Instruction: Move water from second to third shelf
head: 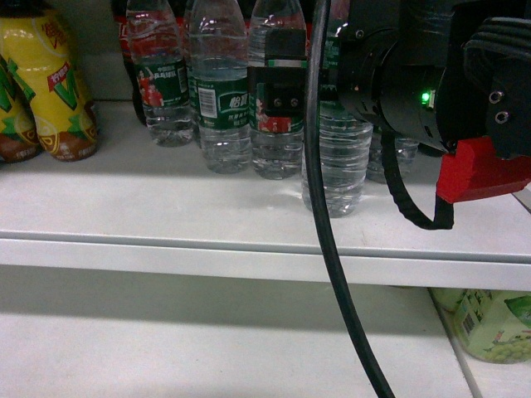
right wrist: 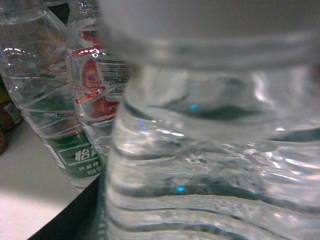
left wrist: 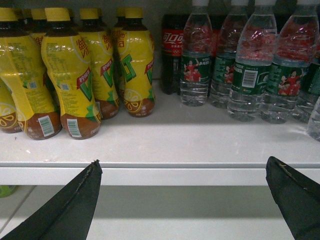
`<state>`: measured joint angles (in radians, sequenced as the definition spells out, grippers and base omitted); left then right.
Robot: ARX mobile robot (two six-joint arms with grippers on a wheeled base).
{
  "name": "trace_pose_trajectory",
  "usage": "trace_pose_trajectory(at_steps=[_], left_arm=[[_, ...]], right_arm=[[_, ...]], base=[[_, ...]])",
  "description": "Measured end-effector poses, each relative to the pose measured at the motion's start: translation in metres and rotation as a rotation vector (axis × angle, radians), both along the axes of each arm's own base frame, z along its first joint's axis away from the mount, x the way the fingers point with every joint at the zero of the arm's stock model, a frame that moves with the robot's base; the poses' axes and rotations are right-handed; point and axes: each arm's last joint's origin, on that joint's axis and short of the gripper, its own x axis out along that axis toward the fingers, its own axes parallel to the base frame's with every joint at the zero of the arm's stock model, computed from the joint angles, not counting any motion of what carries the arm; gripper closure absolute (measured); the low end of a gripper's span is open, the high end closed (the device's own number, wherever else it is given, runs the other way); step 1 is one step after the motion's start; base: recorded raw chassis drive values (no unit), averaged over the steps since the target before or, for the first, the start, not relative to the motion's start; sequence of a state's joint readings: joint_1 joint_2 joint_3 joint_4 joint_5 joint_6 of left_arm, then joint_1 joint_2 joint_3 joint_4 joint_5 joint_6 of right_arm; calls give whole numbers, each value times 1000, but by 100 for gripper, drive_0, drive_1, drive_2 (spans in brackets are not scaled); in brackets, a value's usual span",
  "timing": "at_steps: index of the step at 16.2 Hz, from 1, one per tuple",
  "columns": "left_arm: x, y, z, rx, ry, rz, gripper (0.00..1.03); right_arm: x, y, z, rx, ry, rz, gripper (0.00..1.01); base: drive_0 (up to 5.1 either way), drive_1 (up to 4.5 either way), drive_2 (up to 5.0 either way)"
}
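A greenish cast and visible grain are seen in the head view; the shelf (head: 166,207) is evenly lit from above, with a soft shadow band beneath its front lip. Small highlights are caught on the water bottles (head: 217,91) at 12 o'clock. The left wrist view is brighter and sharper, with glare spots on the yellow bottles (left wrist: 70,75). The right wrist view is filled by a blurred, out-of-focus bottle (right wrist: 215,150), with sharper labels at 9 o'clock

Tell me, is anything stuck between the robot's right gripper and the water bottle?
Nothing visible is. The water bottle fills the right wrist view, right up against the camera. The right gripper itself is hidden behind the arm, so contact is unclear.
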<state>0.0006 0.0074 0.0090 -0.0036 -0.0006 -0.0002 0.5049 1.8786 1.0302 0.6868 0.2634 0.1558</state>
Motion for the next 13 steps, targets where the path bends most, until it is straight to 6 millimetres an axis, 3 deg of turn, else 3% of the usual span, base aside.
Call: trace_pose_trajectory(at_steps=[3, 6, 9, 13], left_arm=[[0, 0, 0, 0, 0, 0, 5], [0, 0, 0, 0, 0, 0, 5], [0, 0, 0, 0, 0, 0, 5], [0, 0, 0, 0, 0, 0, 5]], right_arm=[[0, 0, 0, 4, -1, -9, 48], [-10, -2, 4, 5, 7, 4, 57], [-43, -10, 7, 20, 34, 32, 57], [-122, -52, 12, 21, 32, 5, 57]], base=[[0, 0, 0], [0, 0, 0], [0, 0, 0], [0, 0, 0]])
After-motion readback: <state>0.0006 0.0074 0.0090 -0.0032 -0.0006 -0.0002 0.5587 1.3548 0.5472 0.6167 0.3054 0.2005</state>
